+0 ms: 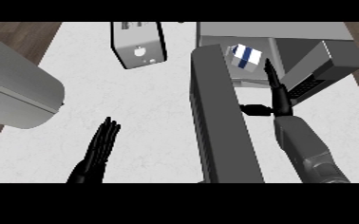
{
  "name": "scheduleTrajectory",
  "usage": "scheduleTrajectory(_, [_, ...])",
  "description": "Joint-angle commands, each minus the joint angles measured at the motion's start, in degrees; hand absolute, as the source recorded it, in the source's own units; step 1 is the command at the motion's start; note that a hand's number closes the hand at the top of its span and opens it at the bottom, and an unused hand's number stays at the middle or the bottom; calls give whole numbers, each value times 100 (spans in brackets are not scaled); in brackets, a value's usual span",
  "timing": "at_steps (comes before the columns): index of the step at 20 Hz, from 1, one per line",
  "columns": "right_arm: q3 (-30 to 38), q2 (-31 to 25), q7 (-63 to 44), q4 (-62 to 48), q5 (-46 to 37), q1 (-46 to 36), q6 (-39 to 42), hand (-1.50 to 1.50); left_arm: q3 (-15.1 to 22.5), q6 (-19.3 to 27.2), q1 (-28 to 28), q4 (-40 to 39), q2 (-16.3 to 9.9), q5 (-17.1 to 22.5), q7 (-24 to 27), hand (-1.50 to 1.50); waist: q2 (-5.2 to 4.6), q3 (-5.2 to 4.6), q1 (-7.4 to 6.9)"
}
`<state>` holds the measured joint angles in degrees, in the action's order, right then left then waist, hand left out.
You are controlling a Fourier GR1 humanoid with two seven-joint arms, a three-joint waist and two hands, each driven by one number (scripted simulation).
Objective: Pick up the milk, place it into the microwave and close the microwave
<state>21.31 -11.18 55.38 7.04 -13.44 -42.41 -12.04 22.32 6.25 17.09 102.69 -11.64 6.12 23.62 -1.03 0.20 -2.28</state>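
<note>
Blue-striped white milk (245, 56) sits inside microwave (280, 38) cavity, placement apparently done. Right robot hand (276, 88) beside it, fingers straight, holding nothing. Microwave door (221, 118) stands wide open toward you, edge just left of that hand; you must swing it shut. Left robot hand (98, 154) rests open on worktop (140, 104), well apart.

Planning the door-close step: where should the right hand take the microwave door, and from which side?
Judging from the head view, push rather than grasp: the microwave door stands swung wide open as a long flat slab toward the robot, with no handle visible. The right hand, fingers straight, is on the cavity side; I'd bring it round to the door's outer face near its free end, away from the milk.
</note>
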Motion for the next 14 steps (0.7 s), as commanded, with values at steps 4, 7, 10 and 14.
scheduleTrajectory(4, [-17, 73, 684, 81, 89, 706, 740, -150, -42, -13, -155, 35, -3, -77, -262, -150, 45, -6, 83])
scheduleTrajectory(7, [31, -27, 772, 131, 214, 888, 1394, -150, 133, 3, 138, 126, 96, -76, -105, -150, 64, -8, 109])
scheduleTrajectory(10, [130, 21, 947, 259, 421, 1136, 2067, -150, -108, -371, -244, -296, 82, 284, -12, -150, 88, -15, 211])
scheduleTrajectory(14, [87, 67, 1021, 543, 533, 1373, 2621, -150, 420, -498, -144, -284, -6, -77, -251, 150, 115, -18, 260])
